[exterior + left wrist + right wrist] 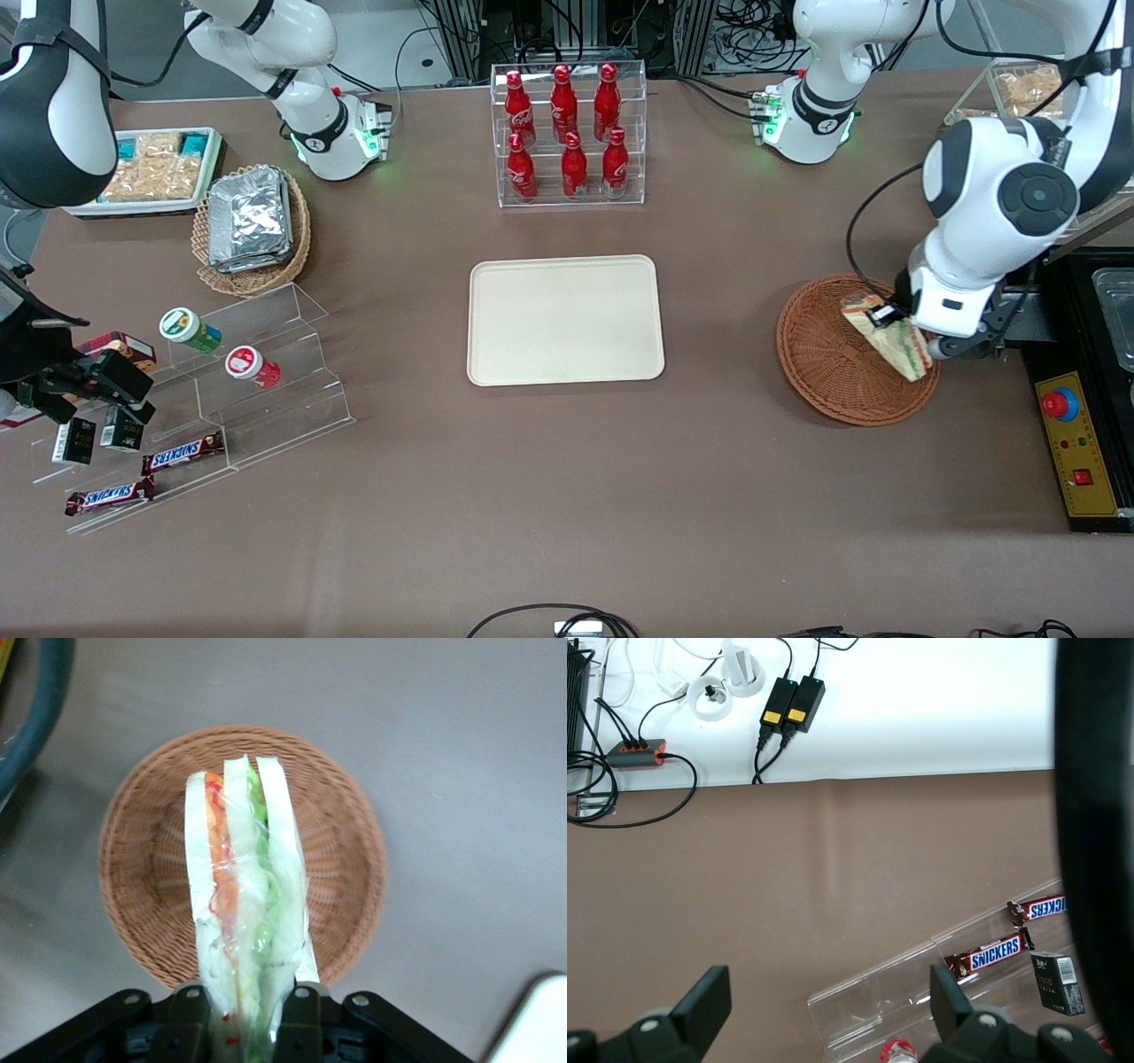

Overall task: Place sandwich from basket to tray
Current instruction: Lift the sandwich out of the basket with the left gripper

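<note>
Clamped on the sandwich [241, 895], my gripper [244, 1014] has its two fingers [190, 1014] pressed against the wrap from either side, and the wedge hangs clear above the basket [354, 859]; from the front I see the gripper [921, 341] over the basket's [819, 354] rim at the working arm's end of the table, with the sandwich [890, 337] tilted beneath the arm; nothing else lies in the basket that I can see.

Sweeping the front view from its left edge: a white tray [146, 173] holds snack packets; a tan wicker basket [292, 239] holds a stack of foil packets [250, 217]; nearer the camera, a clear stepped stand [266, 390] carries two small tubs [189, 330], small dark boxes and two Snickers bars [182, 454]; the parked arm covers part of that stand, so I cannot make out what sits at its end; a clear rack [570, 133] holds six red bottles [574, 164] in two rows; the cream tray [565, 319] lies at the table's middle with nothing on it, well apart from the basket; at the working arm's end, the arm hides the gripper's upper body and part of the basket's rim.

In the wrist view the fingertips show at the picture's bottom, on either side of the sandwich, and only a pale corner of the tray [536, 1023] shows.
</note>
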### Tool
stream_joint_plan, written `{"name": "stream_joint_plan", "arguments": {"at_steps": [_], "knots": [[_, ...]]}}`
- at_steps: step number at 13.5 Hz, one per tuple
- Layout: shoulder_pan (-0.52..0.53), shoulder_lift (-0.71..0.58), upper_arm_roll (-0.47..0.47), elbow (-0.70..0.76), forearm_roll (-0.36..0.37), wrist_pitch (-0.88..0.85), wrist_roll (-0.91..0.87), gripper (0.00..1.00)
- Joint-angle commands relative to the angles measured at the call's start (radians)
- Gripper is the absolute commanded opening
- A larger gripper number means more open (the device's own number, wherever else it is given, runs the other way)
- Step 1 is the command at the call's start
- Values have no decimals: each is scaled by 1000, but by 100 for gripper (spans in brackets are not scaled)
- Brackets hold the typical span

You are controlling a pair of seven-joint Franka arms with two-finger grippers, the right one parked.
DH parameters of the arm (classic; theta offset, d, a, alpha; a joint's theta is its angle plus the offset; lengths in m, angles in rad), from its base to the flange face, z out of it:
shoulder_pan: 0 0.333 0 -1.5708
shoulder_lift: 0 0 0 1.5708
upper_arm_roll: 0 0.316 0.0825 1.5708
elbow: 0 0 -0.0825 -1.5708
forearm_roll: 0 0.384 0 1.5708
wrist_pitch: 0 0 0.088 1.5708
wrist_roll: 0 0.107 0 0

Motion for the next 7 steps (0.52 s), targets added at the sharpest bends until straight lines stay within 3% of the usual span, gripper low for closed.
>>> {"name": "stream_joint_plan", "arguments": {"at_steps": [1,7], "knots": [[-5,24,-85,50,0,-33,-18,0],[-7,110,-300,107,18,-16,-20,0]]}}
